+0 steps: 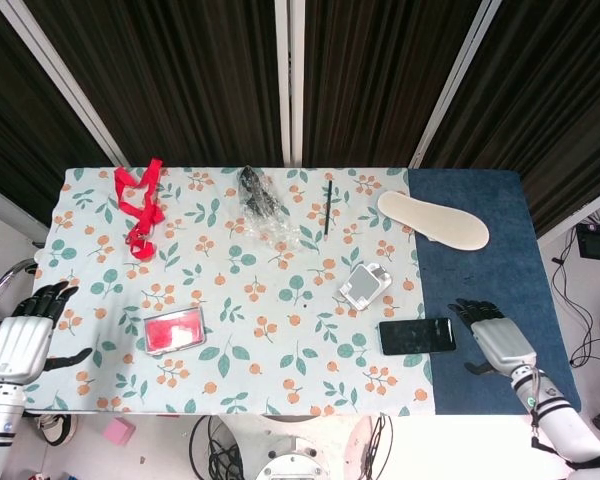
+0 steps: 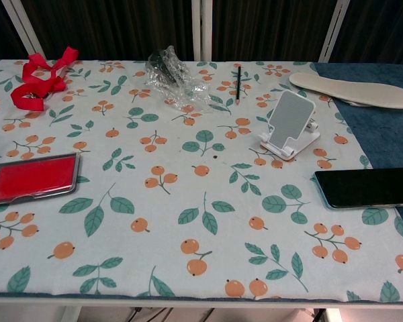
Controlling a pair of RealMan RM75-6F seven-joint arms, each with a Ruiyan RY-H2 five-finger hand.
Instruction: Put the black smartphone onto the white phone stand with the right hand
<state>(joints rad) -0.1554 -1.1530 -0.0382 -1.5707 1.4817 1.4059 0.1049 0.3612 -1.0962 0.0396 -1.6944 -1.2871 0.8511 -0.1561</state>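
Observation:
The black smartphone (image 1: 417, 336) lies flat, screen up, at the seam between the floral cloth and the blue cloth; the chest view shows the smartphone (image 2: 367, 187) at its right edge. The white phone stand (image 1: 365, 286) stands just up-left of it, its plate tilted back, and is seen from the front as the stand (image 2: 289, 123). My right hand (image 1: 497, 338) hovers open over the blue cloth, just right of the phone, apart from it. My left hand (image 1: 22, 340) hangs open off the table's left edge. Neither hand holds anything.
A red case (image 1: 174, 330) lies front left. A red ribbon (image 1: 140, 208), crumpled clear plastic (image 1: 264, 207) and a pencil (image 1: 327, 209) sit along the back. A pale shoe insole (image 1: 433, 219) lies on the blue cloth (image 1: 490, 290) at back right.

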